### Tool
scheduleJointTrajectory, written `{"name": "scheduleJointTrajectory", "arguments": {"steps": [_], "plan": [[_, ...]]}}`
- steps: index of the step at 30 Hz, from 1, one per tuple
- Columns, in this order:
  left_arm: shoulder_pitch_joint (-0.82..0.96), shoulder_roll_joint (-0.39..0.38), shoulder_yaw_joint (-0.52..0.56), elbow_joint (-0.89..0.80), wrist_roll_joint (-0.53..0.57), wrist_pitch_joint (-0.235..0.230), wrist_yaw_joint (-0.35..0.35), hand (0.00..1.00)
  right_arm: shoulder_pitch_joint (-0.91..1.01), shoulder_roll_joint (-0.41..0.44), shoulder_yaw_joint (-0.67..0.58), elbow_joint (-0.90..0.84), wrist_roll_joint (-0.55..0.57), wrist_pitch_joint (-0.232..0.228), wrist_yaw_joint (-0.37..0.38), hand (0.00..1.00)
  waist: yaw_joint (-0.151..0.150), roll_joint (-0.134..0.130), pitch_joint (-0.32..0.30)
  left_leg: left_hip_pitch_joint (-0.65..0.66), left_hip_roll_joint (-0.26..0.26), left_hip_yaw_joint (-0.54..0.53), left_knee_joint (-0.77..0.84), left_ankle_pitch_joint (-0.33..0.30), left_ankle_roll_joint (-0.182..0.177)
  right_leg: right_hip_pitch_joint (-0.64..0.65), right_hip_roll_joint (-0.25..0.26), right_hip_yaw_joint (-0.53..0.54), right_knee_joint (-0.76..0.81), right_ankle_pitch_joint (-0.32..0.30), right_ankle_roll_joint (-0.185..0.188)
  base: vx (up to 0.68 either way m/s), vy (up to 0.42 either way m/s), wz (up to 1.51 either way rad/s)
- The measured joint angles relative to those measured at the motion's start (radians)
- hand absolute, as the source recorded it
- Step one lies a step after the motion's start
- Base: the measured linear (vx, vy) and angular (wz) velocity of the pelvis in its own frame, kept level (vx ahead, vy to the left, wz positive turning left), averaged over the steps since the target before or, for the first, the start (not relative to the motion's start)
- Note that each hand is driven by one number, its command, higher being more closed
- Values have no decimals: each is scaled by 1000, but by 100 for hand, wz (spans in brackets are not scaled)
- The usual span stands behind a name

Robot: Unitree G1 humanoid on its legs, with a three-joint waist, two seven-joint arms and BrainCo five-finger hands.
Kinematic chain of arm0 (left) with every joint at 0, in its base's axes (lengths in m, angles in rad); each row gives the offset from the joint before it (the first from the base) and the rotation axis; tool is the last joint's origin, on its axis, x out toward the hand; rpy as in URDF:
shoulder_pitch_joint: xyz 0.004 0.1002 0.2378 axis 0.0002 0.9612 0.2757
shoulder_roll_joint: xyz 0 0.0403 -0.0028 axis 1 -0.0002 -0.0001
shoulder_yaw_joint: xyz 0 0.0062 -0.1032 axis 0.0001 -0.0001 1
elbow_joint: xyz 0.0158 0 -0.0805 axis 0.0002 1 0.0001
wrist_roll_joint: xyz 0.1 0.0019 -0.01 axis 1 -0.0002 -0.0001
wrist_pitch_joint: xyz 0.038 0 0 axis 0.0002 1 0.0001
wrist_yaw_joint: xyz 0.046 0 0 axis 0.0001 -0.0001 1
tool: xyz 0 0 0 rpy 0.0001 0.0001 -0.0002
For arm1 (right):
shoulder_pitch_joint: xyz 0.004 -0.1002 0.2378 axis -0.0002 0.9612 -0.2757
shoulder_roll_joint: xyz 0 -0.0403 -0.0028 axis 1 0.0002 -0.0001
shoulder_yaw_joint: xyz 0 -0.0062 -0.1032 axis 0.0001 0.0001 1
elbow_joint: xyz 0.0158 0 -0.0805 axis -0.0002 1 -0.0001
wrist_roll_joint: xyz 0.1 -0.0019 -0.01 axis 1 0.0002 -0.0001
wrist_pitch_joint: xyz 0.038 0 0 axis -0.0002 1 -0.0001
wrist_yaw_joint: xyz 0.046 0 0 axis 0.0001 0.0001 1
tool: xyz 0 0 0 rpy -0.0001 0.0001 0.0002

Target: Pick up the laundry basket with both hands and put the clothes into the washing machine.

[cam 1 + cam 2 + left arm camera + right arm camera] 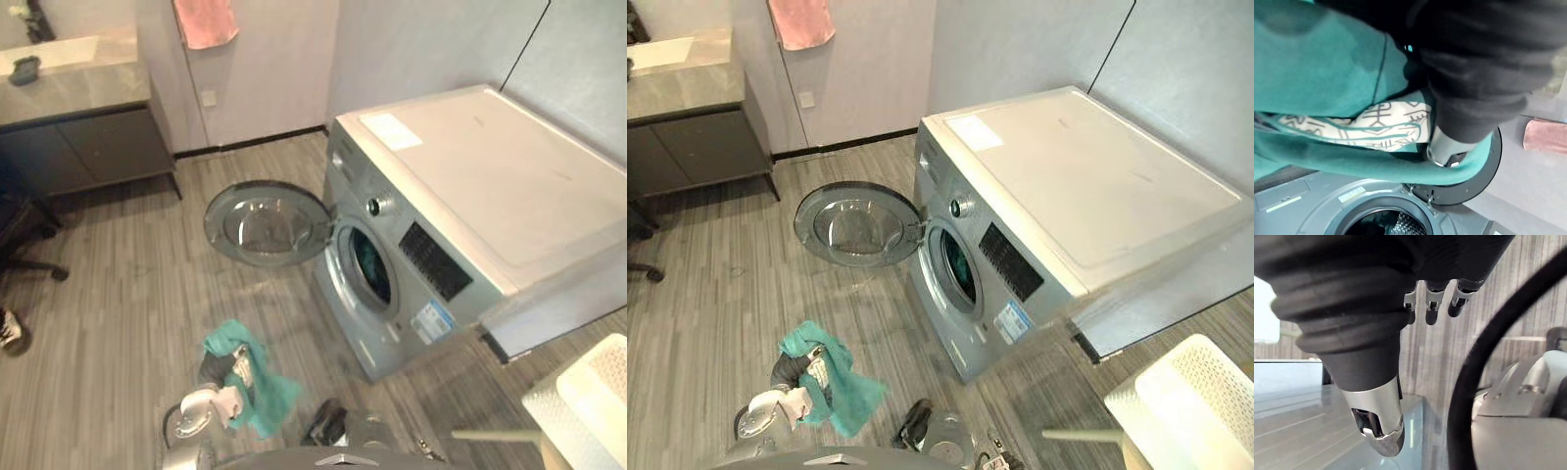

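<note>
One teal garment (266,397) hangs clamped in the left robot hand (223,377), low over the floor (118,294) and short of the washing machine (470,196). We see something dark teal in the drum (372,266), so we judge loading partly done, with this piece yet to go in. The white laundry basket (588,401) sits on our right, near the machine. The right robot hand (1431,308) hangs with its fingers loose, holding nothing. The round door (265,223) stands wide open beside the opening. There is bare floor ahead, but we would mind the door's rim.
</note>
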Motion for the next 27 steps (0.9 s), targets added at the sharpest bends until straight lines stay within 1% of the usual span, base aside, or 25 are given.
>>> {"name": "scheduleJointTrajectory", "arguments": {"steps": [1, 2, 3, 4, 5, 7, 8, 9, 10, 11, 12, 13, 14, 15, 16, 17, 18, 19, 20, 21, 23, 24, 25, 26, 27], "plan": [[-11, 1, -8, -1, 0, 0, -2, 100, 3, 0, 14, -7, 10, -3, -6, 0, -9, -2, -21, -33, 35, 2, 146, -1, -3, 32, 21, -5, -15, -22, -7, 573, -42, -14], [-12, 1, -8, -2, -3, 0, -2, 100, 1, 1, 19, -17, 16, -4, -7, 0, -10, -6, -20, -65, 59, 0, 250, 2, -9, 53, 34, -2, -31, -25, -6, 571, -25, -27], [-13, 1, -12, -5, -4, 0, -3, 100, -2, 3, 33, -41, 35, -6, -8, 0, -8, -2, -14, -121, 102, -14, 440, 31, -29, 91, 60, 17, -60, -31, 2, 442, 7, -46], [-17, 1, -10, -7, -5, 0, -4, 100, -10, 3, 38, -60, 47, -10, -8, 0, -2, 9, -7, -179, 145, -45, 628, 105, -46, 136, 90, 43, -86, -38, 12, 547, 56, -84], [-8, 1, -1, -12, -9, 0, -4, 100, -18, 4, 61, -79, 59, -21, -9, 0, 14, 20, 3, -238, 194, -74, 846, 145, -58, 195, 116, 95, -98, -56, 26, 530, 78, -108], [17, 0, 17, -27, -13, 0, -2, 100, -43, 7, 100, -84, 71, -28, -10, 0, 37, 12, 12, -324, 244, -111, 1046, 145, -39, 274, 119, 189, -114, -69, 50, 462, 176, -121], [23, 0, 26, -34, -13, 0, -2, 100, -52, 9, 110, -90, 72, -30, -12, 0, 42, 12, 12, -352, 262, -113, 1058, 136, -23, 292, 117, 223, -128, -67, 58, 429, 257, -121], [27, -1, 41, -39, -13, -1, -2, 100, -58, 7, 129, -95, 75, -27, -32, 0, 53, 9, 14, -413, 301, -114, 1037, 115, 4, 321, 109, 281, -160, -59, 77, 323, 279, -134], [32, -2, 60, -39, -13, -1, 4, 100, -59, 5, 154, -99, 72, -24, -33, 0, 64, 4, 18, -455, 340, -118, 957, 97, 15, 341, 93, 341, -185, -46, 98, 311, 311, -142], [36, -2, 69, -39, -13, -1, 5, 100, -60, 4, 169, -106, 68, -22, -34, 0, 70, -1, 21, -466, 354, -128, 894, 91, 13, 346, 83, 375, -190, -45, 106, 297, 387, -173], [53, -4, 93, -40, -13, -2, 8, 100, -63, 1, 212, -130, 65, -23, -34, 0, 76, -7, 24, -470, 357, -203, 690, 83, 4, 351, 50, 458, -187, -49, 152, 278, 475, -165], [63, -6, 97, -42, -13, -2, 16, 100, -61, -1, 232, -145, 57, -23, -31, 0, 83, -5, 23, -439, 351, -272, 539, 98, -16, 348, 32, 512, -178, -53, 186, 270, 519, -174], [74, -6, 96, -46, -13, -2, 23, 100, -52, -2, 242, -153, 40, -24, -29, 0, 90, -2, 19, -411, 341, -331, 426, 116, -21, 339, 23, 551, -170, -58, 214, 322, 734, -172], [104, -10, 89, -58, -12, -1, 26, 100, -51, -7, 258, -156, 0, -32, -26, 0, 94, 43, -6, -365, 310, -511, 280, 171, -159, 314, 16, 634, -144, -91, 273, 276, 644, -136], [107, -10, 94, -58, -12, -1, 28, 100, -52, -7, 261, -139, -13, -23, -24, 0, 84, 33, -13, -353, 291, -526, 276, 125, -232, 301, -5, 660, -131, -98, 286, 332, 683, -105], [84, -4, 119, -57, -12, -1, 42, 100, -46, -8, 277, -102, -13, 4, -13, 0, 74, -26, -18, -359, 244, -488, 310, 105, -198, 290, -48, 687, -125, -93, 293, 198, 355, -27], [78, -1, 123, -57, -12, -1, 44, 100, -38, -7, 274, -103, -13, 4, -7, 0, 72, -41, -22, -364, 229, -476, 319, 99, -188, 285, -48, 693, -133, -77, 292, 214, 438, -31], [68, 6, 122, -55, -12, -1, 43, 100, -27, -5, 261, -110, -17, -1, 1, 0, 70, -61, -22, -350, 204, -428, 324, 90, -171, 277, -55, 696, -157, -27, 289, 109, 275, -42], [71, 6, 118, -55, -11, -1, 42, 100, -27, -5, 253, -110, -24, -6, 2, 0, 70, -61, -22, -339, 194, -403, 323, 85, -161, 275, -71, 708, -166, 6, 295, 120, 397, -75], [71, 8, 107, -54, -10, -1, 41, 100, -29, -5, 252, -107, -31, -7, 4, 0, 68, -63, -23, -317, 177, -358, 305, 79, -150, 268, -98, 733, -183, 46, 301, 50, 234, -75], [70, 18, 67, -54, -7, -1, 40, 100, -25, -5, 246, -100, -31, -5, 14, 0, 66, -58, -23, -295, 151, -306, 285, 75, -134, 246, -132, 762, -201, 90, 312, 19, 227, -78], [62, 18, 52, -54, -2, -2, 40, 100, -18, -4, 236, -96, -29, -6, 19, 0, 71, -64, -29, -276, 139, -264, 260, 76, -117, 224, -148, 793, -202, 113, 312, -29, 190, -75], [56, 17, 47, -53, -2, -2, 40, 100, -15, -4, 226, -91, -29, -6, 22, 0, 72, -60, -27, -264, 132, -242, 247, 80, -110, 214, -155, 807, -202, 124, 308, -59, 199, -90], [35, 14, 46, -36, -2, -13, 40, 100, -6, -3, 214, -74, -29, -7, 23, 0, 67, -49, -28, -243, 120, -204, 218, 87, -97, 186, -171, 816, -197, 153, 295, -57, 132, -71], [23, 13, 49, -23, -2, -14, 41, 100, 0, -3, 205, -75, -29, -7, 24, 0, 65, -45, -29, -233, 119, -185, 208, 89, -92, 172, -174, 810, -192, 164, 281, -66, 107, -95]]}}
